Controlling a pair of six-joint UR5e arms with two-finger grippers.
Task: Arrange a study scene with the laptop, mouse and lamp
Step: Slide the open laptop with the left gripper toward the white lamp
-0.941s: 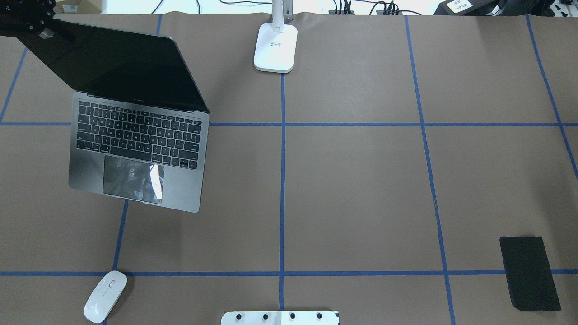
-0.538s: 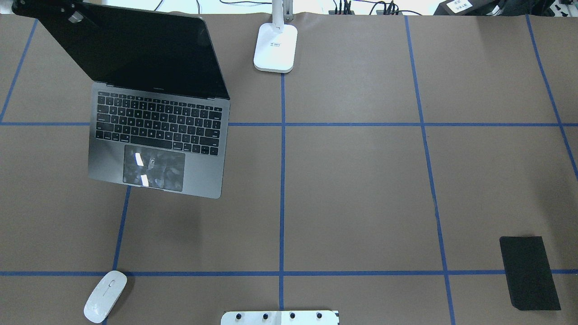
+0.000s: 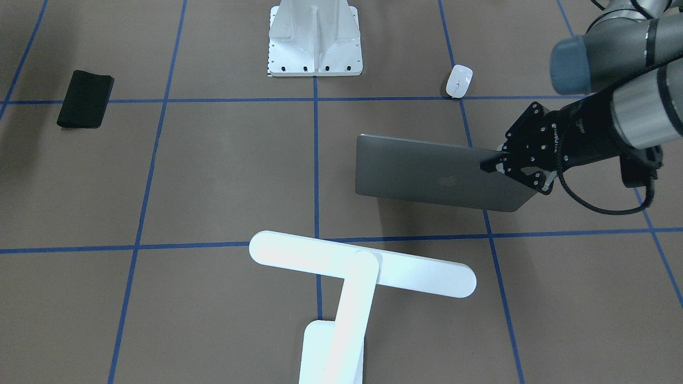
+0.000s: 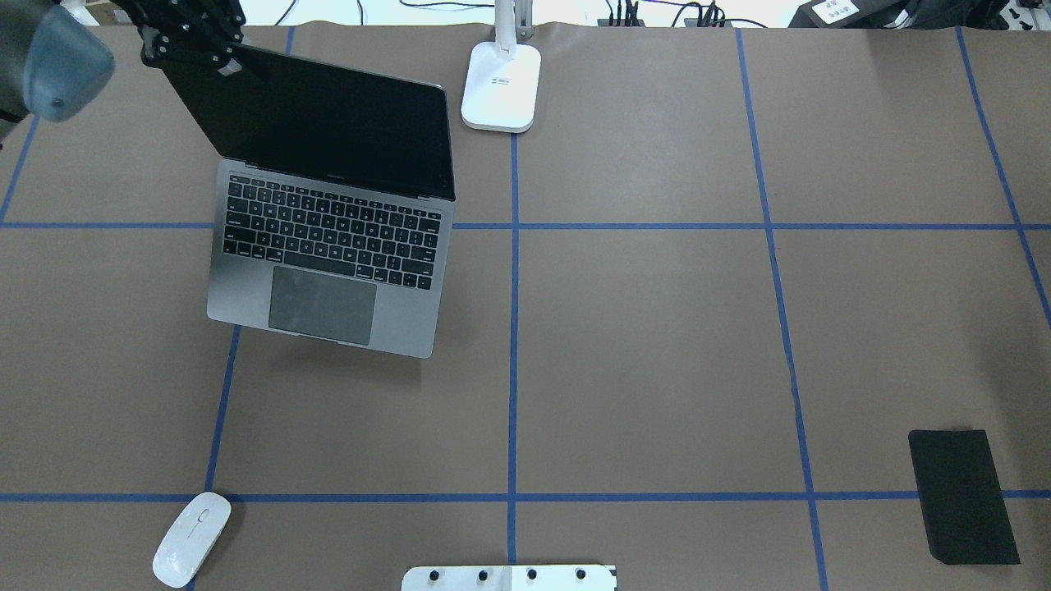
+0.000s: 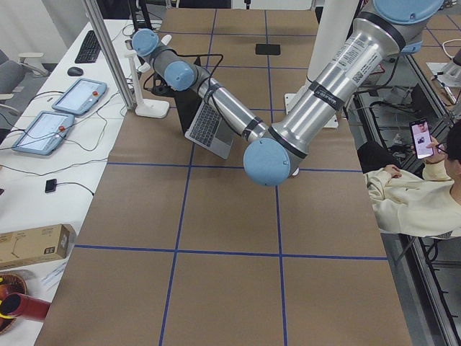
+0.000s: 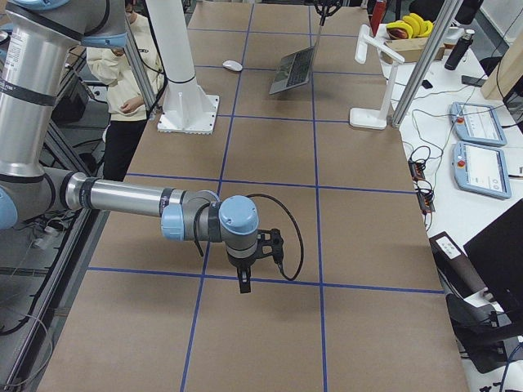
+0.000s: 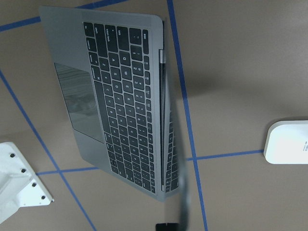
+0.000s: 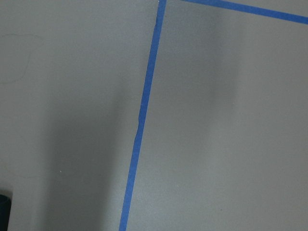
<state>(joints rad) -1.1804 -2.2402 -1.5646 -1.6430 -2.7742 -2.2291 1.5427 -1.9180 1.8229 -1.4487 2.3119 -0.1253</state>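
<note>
One laptop [image 4: 328, 246] has shifted closer to the lamp [image 4: 501, 82].

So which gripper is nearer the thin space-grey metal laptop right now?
Left. The left gripper clamps a lid corner of the laptop; the right gripper hangs far away, toward the robot's right end.
</note>
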